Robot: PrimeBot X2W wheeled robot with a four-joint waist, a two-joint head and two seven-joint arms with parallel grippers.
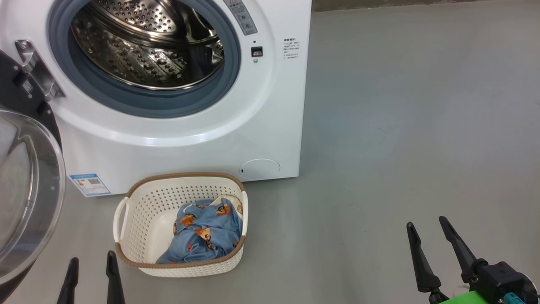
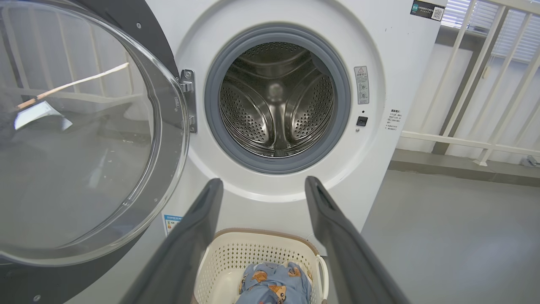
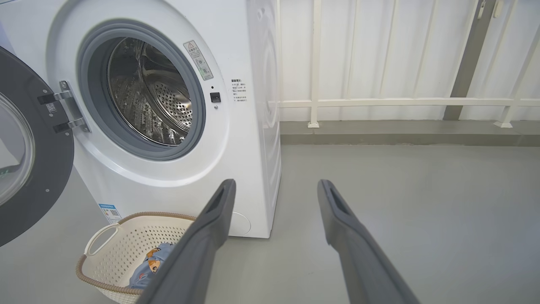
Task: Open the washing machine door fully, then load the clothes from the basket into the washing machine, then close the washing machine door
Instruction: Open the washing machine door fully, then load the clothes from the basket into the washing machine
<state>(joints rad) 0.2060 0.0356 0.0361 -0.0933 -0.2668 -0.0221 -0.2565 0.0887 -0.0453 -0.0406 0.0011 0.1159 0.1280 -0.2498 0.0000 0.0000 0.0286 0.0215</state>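
Door point(image 1: 25, 185) at far left: stood swung well back on its hinge, inner glass bowl showing, judged fully open. Next, left gripper point(image 1: 93, 256): spread wide, held nothing, hung just beside the near left corner of the basket point(image 1: 143, 219). Sat on the floor point(image 1: 400, 126) close before the washing machine point(image 1: 270, 126), under the bare drum point(image 1: 147, 46). Inside, clothes point(image 1: 206, 232): lay bunched in the right half, heap running near-left to far-right, ahead and rightward of that gripper. Far right, right gripper point(image 1: 426, 221): equally wide, empty, well apart from the basket; left arm judged the nearer for the pick.
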